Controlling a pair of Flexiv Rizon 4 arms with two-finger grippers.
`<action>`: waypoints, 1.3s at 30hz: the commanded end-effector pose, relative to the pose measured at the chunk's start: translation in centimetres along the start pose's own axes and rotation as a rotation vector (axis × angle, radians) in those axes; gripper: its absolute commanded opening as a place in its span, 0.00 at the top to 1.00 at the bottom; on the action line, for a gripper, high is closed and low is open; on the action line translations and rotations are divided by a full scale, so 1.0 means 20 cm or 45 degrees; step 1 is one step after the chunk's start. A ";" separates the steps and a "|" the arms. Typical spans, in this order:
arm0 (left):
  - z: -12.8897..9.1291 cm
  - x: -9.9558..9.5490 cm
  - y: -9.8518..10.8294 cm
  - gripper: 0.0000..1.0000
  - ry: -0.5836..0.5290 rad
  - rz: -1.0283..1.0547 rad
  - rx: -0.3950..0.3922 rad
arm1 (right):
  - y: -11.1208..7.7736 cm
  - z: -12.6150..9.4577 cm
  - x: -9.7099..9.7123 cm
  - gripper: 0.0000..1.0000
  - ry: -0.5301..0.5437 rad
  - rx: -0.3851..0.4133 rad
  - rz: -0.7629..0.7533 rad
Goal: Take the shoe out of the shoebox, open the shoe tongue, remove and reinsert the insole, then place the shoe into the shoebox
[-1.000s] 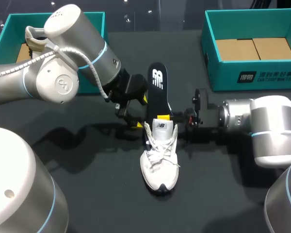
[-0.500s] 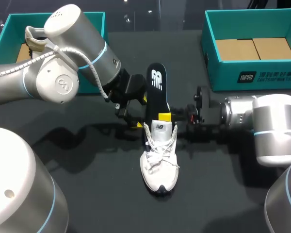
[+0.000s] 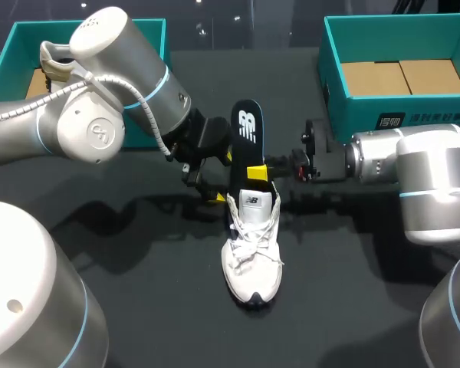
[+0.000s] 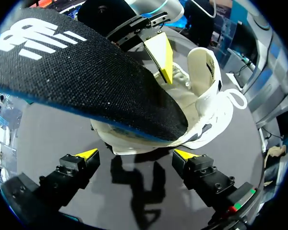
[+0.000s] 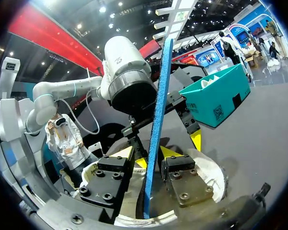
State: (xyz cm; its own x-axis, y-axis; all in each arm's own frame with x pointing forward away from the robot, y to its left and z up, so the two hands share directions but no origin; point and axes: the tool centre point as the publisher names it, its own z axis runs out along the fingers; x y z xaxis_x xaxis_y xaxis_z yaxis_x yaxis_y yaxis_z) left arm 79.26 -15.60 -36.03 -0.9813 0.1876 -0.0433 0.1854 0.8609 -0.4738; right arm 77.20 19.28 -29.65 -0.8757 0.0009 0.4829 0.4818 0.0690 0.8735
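Two grippers flank a white lace-up sneaker [image 3: 251, 249] midway between the dark table's [image 3: 138, 291] side edges. Right gripper [image 5: 153, 155] straddles its upright black, blue-edged insole [image 3: 248, 146]; left gripper [image 4: 134, 154] is released beside the heel.

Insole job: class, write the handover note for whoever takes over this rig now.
Right gripper: fingers part open around the insole, which stands tilted, lower end inside the shoe.
Left gripper: fingers open, empty, beside the shoe's heel end.
Shoe on the table; left shoebox and right shoebox at its far corners.
Done: shoe out, tongue up.
Left: finish the insole step (going out or in, unclear), then box the shoe.
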 end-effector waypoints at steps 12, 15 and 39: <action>0.00 0.00 0.00 0.00 -0.001 0.001 -0.003 | 0.01 0.02 -0.06 1.00 -0.016 0.014 0.052; 0.00 0.00 0.00 0.00 -0.001 0.001 -0.003 | -0.03 0.01 -0.05 1.00 -0.028 -0.007 0.082; 0.00 0.00 0.00 0.00 -0.001 0.001 -0.003 | -0.22 0.01 0.01 0.71 -0.054 -0.086 0.234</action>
State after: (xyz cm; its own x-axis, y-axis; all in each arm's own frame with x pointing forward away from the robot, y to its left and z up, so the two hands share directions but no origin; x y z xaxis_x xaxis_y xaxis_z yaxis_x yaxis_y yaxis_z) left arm 79.26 -15.60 -36.03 -0.9813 0.1875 -0.0432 0.1854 0.8609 -0.4738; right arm 74.98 18.86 -33.25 -0.7711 0.0490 0.6349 0.6352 -0.0102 0.7723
